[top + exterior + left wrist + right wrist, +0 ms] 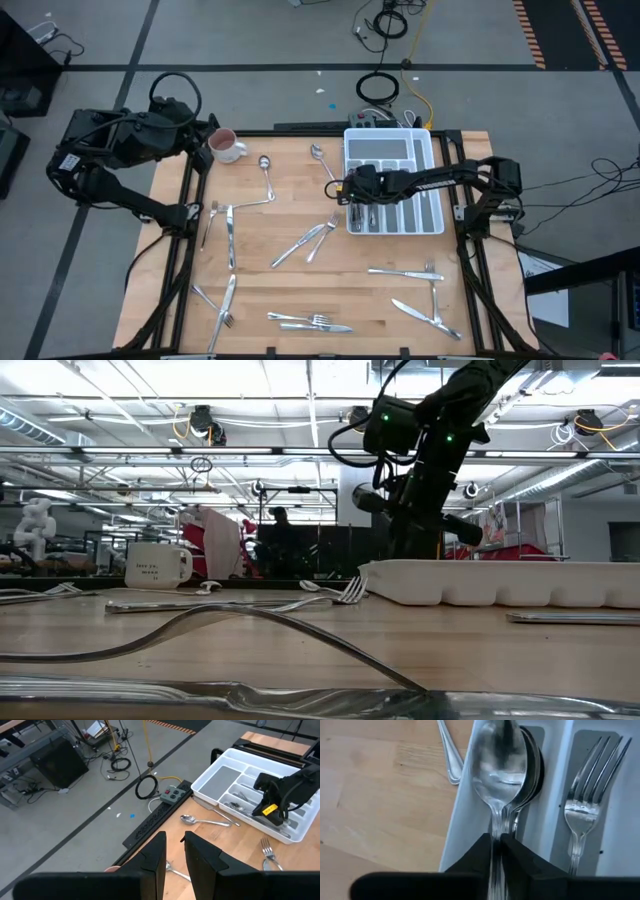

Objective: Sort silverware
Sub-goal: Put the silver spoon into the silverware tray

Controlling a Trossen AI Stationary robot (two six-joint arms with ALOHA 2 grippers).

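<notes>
The right tool (497, 845) pinches a spoon (498, 770) over the tray's (432, 150) nine o'clock compartment; released crooked, it could ride the wall.

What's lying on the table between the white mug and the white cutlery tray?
Seen from above, two shiny metal spoons lie on bare wood between the white mug and the white compartmented tray.

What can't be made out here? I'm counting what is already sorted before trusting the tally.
- Tray contents: in the high view the right gripper and its arm cover the outer slots.
- Spoon stack: right wrist view shows the top one; those beneath are hidden.
- Tray fork's handle: hidden behind the right gripper.
- Mug lettering: too small in the low view.
</notes>
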